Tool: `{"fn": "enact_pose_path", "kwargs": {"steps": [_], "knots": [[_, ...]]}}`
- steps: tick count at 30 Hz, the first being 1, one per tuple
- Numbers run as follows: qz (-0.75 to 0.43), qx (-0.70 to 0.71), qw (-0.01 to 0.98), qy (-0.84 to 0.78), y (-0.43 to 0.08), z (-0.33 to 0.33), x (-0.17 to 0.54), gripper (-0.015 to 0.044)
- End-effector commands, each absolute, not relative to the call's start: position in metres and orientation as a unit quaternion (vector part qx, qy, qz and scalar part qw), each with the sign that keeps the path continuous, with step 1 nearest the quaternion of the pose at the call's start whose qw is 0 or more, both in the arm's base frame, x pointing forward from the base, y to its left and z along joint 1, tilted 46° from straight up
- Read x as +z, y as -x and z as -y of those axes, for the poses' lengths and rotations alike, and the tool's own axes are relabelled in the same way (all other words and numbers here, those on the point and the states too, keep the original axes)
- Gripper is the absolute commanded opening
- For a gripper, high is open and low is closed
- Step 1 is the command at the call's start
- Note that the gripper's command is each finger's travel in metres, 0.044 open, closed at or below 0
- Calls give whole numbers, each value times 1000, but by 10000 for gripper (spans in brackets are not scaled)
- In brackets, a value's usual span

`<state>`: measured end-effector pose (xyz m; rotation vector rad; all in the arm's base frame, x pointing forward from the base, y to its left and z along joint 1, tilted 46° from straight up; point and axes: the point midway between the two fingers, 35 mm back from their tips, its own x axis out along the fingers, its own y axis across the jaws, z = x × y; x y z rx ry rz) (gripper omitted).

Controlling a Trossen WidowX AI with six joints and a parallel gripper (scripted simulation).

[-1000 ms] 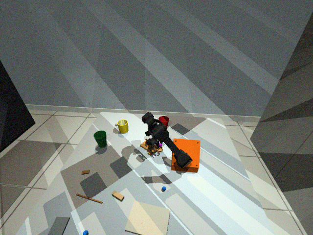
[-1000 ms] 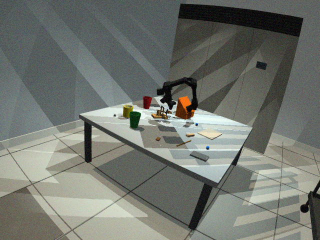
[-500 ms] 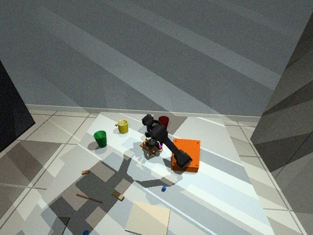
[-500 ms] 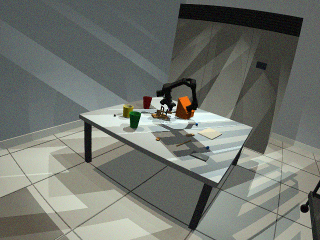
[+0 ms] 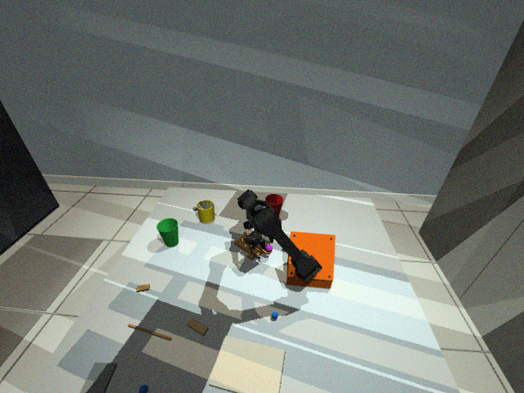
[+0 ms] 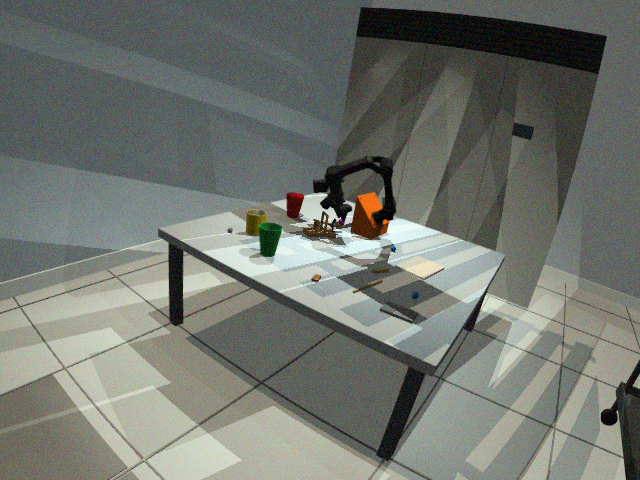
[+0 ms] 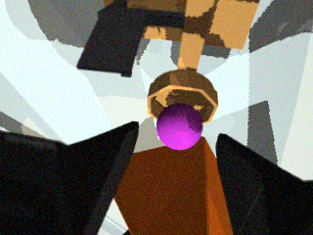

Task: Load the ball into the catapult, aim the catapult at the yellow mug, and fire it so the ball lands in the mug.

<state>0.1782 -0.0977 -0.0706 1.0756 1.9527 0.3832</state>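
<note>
The end effector (image 6: 341, 212) (image 7: 177, 134) stands open above the catapult (image 5: 249, 250) (image 6: 319, 232) (image 7: 191, 36), its fingertips parted on either side of the magenta ball (image 5: 268, 247) (image 6: 341, 221) (image 7: 179, 126) and apart from it. In the wrist view the ball overlaps the near rim of the catapult's cup (image 7: 182, 78); whether it is fully seated there cannot be determined. The yellow mug (image 5: 205, 212) (image 6: 255, 223) stands upright on the table (image 5: 351, 313) (image 6: 217, 242), well apart from the catapult. The green cup (image 5: 169, 233) (image 6: 269, 240) is upright near the mug, and the red cup (image 5: 273, 204) (image 6: 294, 205) stands upright on the far side of the catapult. Beside the catapult is an orange block (image 5: 317, 254) (image 6: 363, 217) (image 7: 166, 188) with a sloping face. A blue ball (image 5: 274, 314) (image 6: 393, 248) and a pale flat square panel (image 5: 250, 365) (image 6: 421, 267) lie farther along the table, the ball nearer the orange block.
</note>
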Motion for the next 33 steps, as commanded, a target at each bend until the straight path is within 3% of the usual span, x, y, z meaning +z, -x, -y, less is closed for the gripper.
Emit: {"fn": "enact_pose_path", "kwargs": {"steps": [1,5,12,33], "knots": [[-775,138,443,-429,-181,130,-45,341],[-769,115,458,-431,-173,172,3,440],[-753,69,493,-431,-200,186,-26,440],[-554,-138,691,-443,-368,321,-67,440]]}}
